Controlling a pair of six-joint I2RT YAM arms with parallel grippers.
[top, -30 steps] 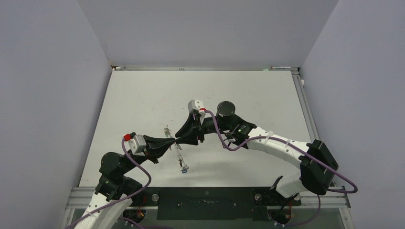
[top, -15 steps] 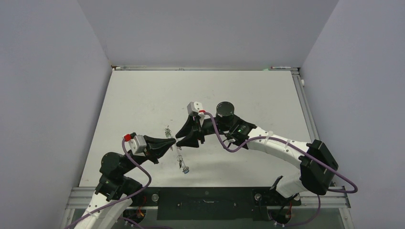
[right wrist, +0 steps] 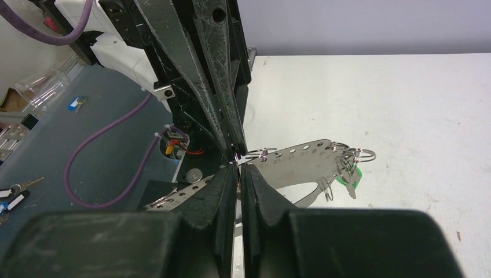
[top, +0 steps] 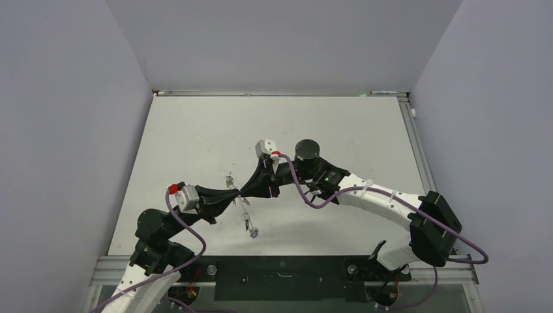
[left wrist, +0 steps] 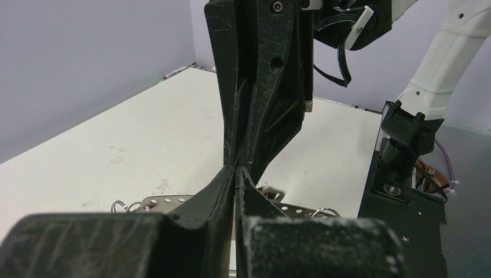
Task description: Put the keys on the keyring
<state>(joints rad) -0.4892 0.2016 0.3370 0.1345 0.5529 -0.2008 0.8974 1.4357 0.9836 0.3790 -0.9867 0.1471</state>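
Right wrist view, nearest first: right hand (right wrist: 237, 167) pressed together, tip to tip with the equally closed left hand (right wrist: 234, 147), both at the keyring (right wrist: 301, 155) (metal actually nipped or not, cannot tell). Beyond, a green tag (right wrist: 351, 176) already dangling from that perforated band, seemingly lifted off the surface (right wrist: 405, 104); probably partway, more threading likely left, a clear plastic container visible at far left.
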